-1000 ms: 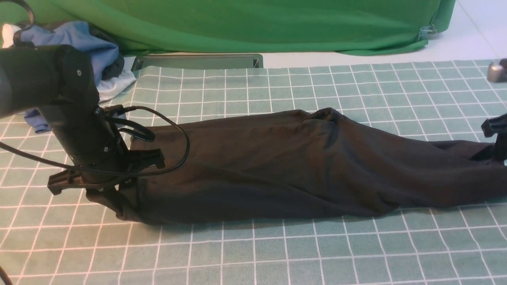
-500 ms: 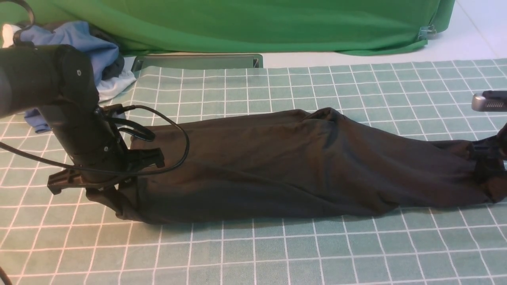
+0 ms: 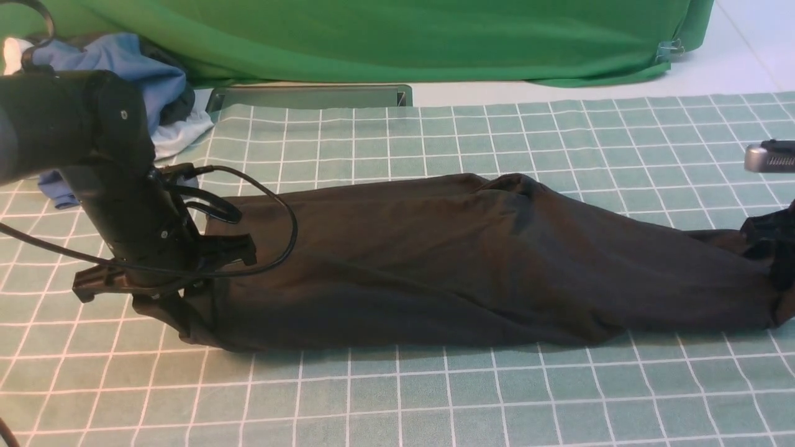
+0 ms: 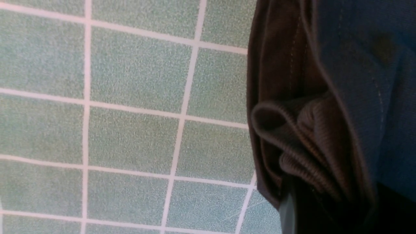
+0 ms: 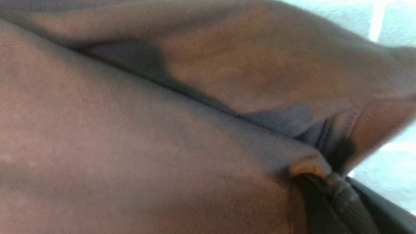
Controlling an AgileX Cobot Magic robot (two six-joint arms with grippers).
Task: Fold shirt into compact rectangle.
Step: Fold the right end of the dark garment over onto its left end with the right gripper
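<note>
Green checked cloth with white grid lines (image 3: pixel 397 397) covers the table from the nearest edge onward, bare across the whole front strip. Just beyond that strip lies the shirt (image 3: pixel 435 267), a dark garment drawn out into a long band running from left to right across the middle of the table, with soft lengthwise creases and a raised hump a little right of centre. At its left end the left gripper (image 3: pixel 171 307) points down and is pinched narrow on the gathered fabric, which rises slightly to meet it; the left wrist view shows the ribbed collar (image 4: pixel 302 146) bunched in folds right at the fingertip, beside bare checked cloth. Above that gripper the black left arm (image 3: pixel 74 124) leans in from the left, and a black cable (image 3: pixel 289 217) loops from it over the shirt. At the far right edge of the front view the right gripper (image 3: pixel 776 267) sits on the shirt's other end, only partly in view; its wrist view, blurred and filled with dark fabric, shows folds converging and nipped at the finger, so it is closed on the shirt. Farther back on the left, blue and white garments (image 3: pixel 149 81) lie in a heap, touching the table's corner. Behind everything hangs a bright green cloth (image 3: pixel 397 37)
</note>
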